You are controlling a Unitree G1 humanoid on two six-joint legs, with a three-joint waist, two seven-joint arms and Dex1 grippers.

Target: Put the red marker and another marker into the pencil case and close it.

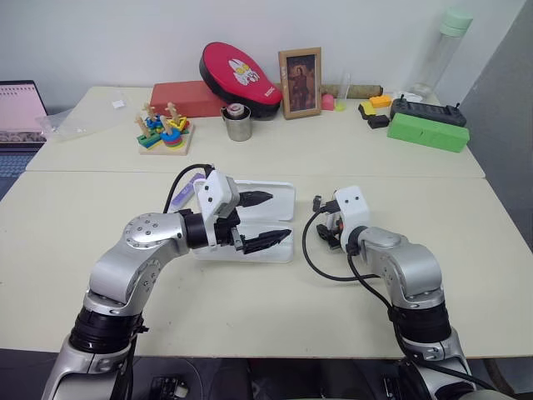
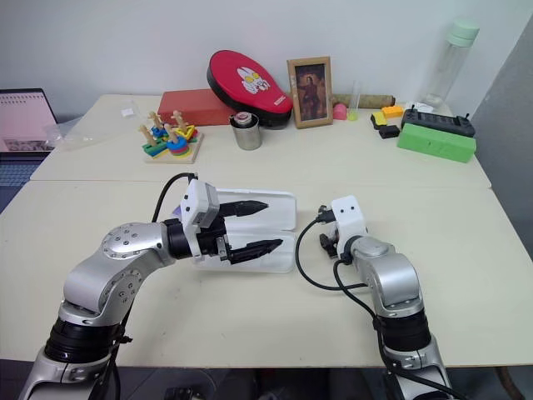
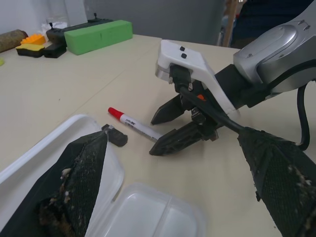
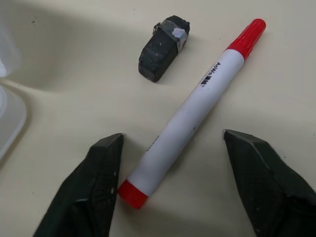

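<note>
- The robot's right gripper (image 4: 170, 182) hangs low over the red marker (image 4: 191, 112), fingers spread and straddling the white barrel near its tail end without touching it — a stance that looks set for a pinch across the pen's narrow width.
- The marker lies flat on the cream table (image 1: 250, 308), just beside the pencil case (image 1: 275, 197), with a small black block (image 4: 161, 48) resting near its capped half; that block sits close enough to be nudged if the approach drifts.
- The left gripper (image 1: 262, 218) hovers over the open case, its two black fingers held wide apart and holding nothing, apparently waiting near the case.
- The case lies open, its lid folded flat beside the shallow tray; a lavender-purple shape (image 1: 194, 179) peeks out behind the left wrist at the case's far edge, probably the other marker, though most of it is hidden.
- Judged from this layout, the red pen has yet to go in and the lid has yet to be shut.
- The table runs back to a white wall; along its far side stand a green box (image 1: 428, 132), a framed picture (image 1: 300, 82), a metal cup (image 1: 237, 123), a wooden stacking toy (image 1: 164, 132), a red pouch (image 1: 241, 78) and a tall clear bottle (image 1: 441, 52).
</note>
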